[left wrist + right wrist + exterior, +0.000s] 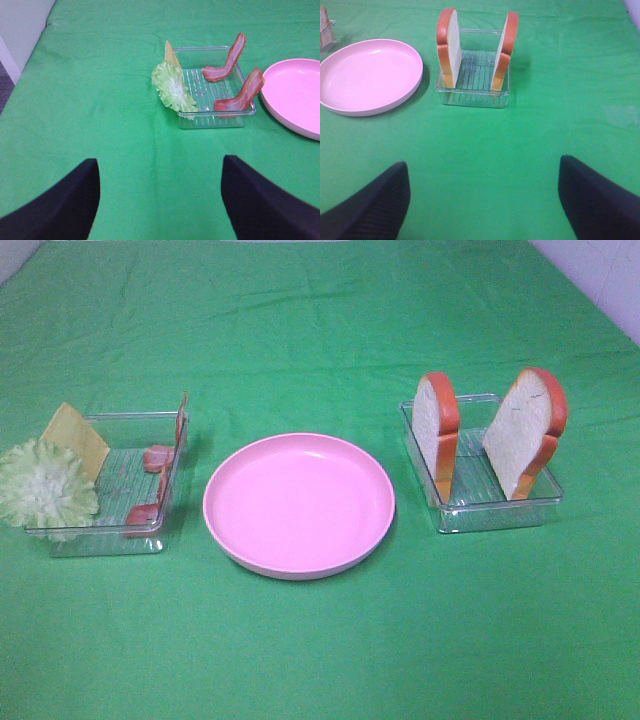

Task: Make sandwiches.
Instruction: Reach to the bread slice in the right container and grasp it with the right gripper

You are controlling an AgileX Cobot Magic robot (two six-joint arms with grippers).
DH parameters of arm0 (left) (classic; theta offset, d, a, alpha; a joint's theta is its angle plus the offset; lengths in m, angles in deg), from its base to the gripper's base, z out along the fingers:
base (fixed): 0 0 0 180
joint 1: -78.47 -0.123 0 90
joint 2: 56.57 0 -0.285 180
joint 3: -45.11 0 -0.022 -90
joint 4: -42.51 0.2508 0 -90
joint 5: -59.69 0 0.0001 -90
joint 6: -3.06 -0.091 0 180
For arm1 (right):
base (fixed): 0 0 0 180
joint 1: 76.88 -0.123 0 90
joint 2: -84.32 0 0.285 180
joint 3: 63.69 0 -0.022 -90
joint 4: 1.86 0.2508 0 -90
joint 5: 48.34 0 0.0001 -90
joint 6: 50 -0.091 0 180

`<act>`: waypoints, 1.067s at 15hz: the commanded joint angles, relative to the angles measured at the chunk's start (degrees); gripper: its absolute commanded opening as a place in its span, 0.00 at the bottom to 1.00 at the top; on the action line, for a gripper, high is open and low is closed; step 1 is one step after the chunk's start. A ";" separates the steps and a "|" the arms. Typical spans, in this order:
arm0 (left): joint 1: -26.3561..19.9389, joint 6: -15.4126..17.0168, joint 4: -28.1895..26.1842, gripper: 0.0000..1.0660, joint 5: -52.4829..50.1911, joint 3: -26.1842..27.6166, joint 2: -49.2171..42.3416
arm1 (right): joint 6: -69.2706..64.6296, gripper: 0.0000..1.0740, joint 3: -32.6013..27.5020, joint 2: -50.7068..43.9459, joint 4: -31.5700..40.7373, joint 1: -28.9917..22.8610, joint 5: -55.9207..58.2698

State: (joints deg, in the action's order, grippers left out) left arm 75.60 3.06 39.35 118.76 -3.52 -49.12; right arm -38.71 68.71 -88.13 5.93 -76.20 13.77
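Wrinkled matte green cloth point(320, 660) out to nearly every edge, broad open room in front. Over it, left gripper point(160, 200) and right gripper point(482, 200) released, dark fingers wide, nothing between. Centre: smooth round pink plate point(298, 505). Near either side, ribbed clear trays. Right tray point(500, 515): two bread slices point(437, 430), orange crusts, upright against opposite walls. Left tray point(100, 540): frilly lettuce point(45, 485) and cheese point(75, 435), seemingly propped on the outer rim, plus two curled bacon strips point(158, 458).

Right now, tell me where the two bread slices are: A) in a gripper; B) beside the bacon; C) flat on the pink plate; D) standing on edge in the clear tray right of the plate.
D: both bread slices stand upright in that clear tray.
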 commanded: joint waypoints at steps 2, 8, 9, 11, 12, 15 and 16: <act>-0.11 0.00 -0.17 0.62 0.11 -0.11 -0.97 | -0.17 0.70 -0.11 -1.15 -0.46 0.34 -1.55; -0.11 0.00 -0.17 0.62 0.11 -0.11 -0.97 | -1.78 0.70 0.69 9.74 0.00 0.34 -12.95; -0.11 0.00 -0.17 0.62 0.11 -0.11 -0.97 | -1.78 0.70 0.74 13.92 1.32 0.34 -15.36; -0.11 0.00 -0.17 0.62 0.11 -0.11 -0.97 | -1.72 0.70 0.74 21.72 5.33 0.34 -19.42; -0.11 0.00 -0.17 0.62 0.11 -0.11 -0.97 | -1.03 0.70 0.74 29.22 9.17 0.34 -23.38; -0.11 0.00 -0.17 0.62 0.11 -0.11 -0.97 | -0.86 0.70 3.44 40.05 10.43 0.23 -25.38; -0.11 0.00 -0.17 0.62 0.11 -0.11 -0.97 | -0.86 0.70 5.67 44.29 10.43 0.23 -24.81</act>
State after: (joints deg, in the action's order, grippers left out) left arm 75.60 2.72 39.35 118.76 -3.52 -49.12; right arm -40.20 73.87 -44.01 15.56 -76.20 -10.41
